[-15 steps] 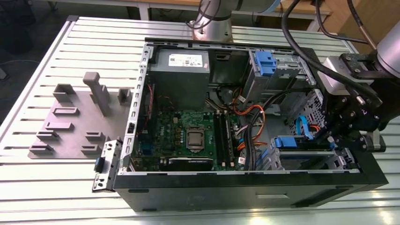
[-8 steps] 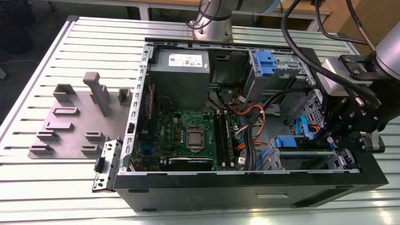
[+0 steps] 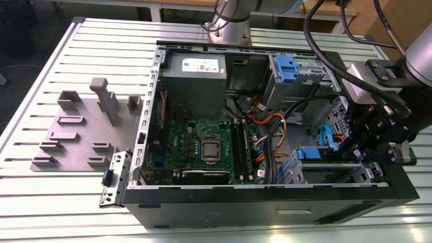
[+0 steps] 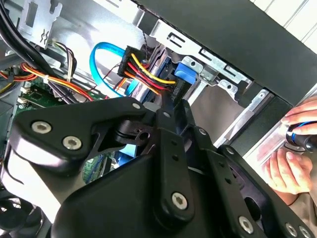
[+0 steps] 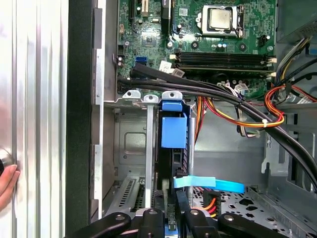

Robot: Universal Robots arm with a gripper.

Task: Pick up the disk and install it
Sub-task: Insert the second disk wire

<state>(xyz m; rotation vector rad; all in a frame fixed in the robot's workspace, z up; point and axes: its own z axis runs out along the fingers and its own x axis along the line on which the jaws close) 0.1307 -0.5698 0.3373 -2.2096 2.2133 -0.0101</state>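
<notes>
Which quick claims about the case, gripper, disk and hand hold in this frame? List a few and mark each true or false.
1. The case lies open with its motherboard exposed. True.
2. The gripper hovers over the grey plate. False: it is inside the case at the drive cage; the plate lies outside, at the exterior view's left.
3. The disk is inside the case, at the cage. True.
4. A fan cooler covers the CPU. False: the CPU is bare.
5. A hand is beside the case, on the table. True.
</notes>
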